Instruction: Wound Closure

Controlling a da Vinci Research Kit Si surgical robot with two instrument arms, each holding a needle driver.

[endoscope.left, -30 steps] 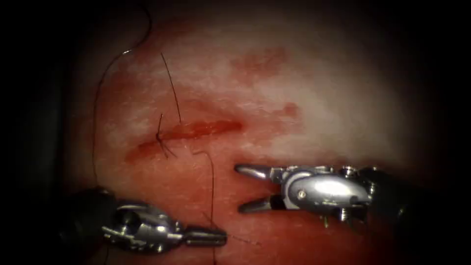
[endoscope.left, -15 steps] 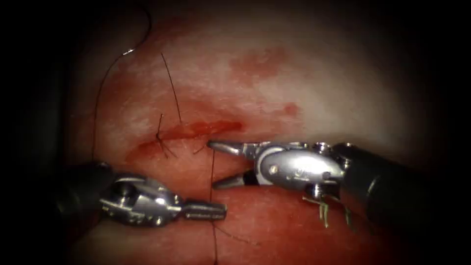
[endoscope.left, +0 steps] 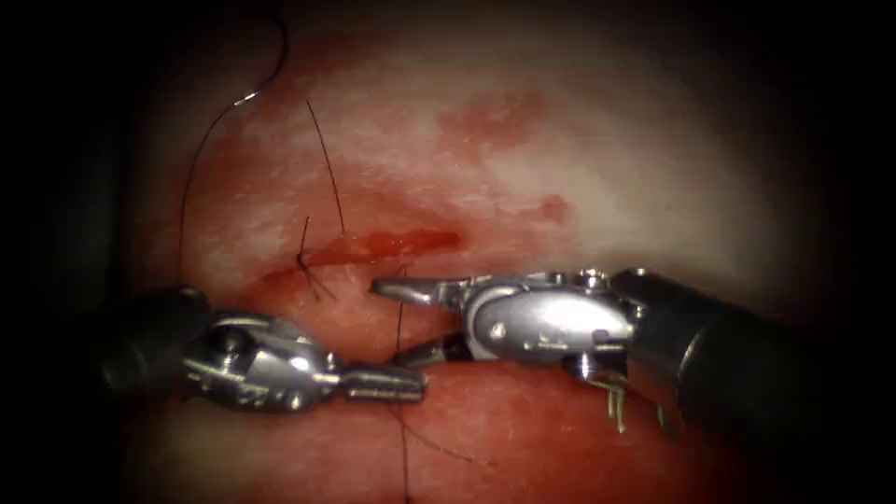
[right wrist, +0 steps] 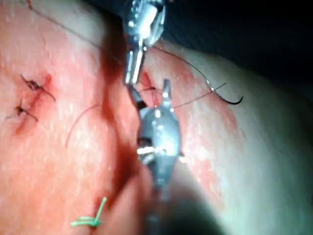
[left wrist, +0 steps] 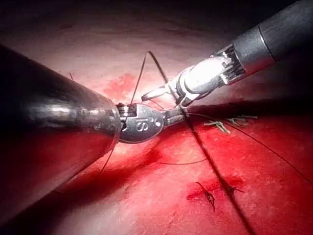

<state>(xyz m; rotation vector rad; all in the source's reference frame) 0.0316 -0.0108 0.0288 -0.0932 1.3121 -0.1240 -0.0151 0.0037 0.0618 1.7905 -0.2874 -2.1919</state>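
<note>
right tool (endoscope.left: pixel 399 322) advances leftward from well right of the thread (endoscope.left: pixel 401 322), open jaws now straddle the strand, left tool (endoscope.left: pixel 415 383) rises slightly toward the lower jaw, holding the thread

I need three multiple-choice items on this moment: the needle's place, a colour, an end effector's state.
1. The needle is: A in the left end effector; B free on the tissue, left of the cut; C in the cut.
2. The cut ends beside the right end effector are: A green; B blue; C white.
3. That end effector is: A shut on tissue; B open astride the thread; C shut on needle.
B: nothing holds it. A: plainly green. B: jaws apart; the left end effector grips the thread.
</note>
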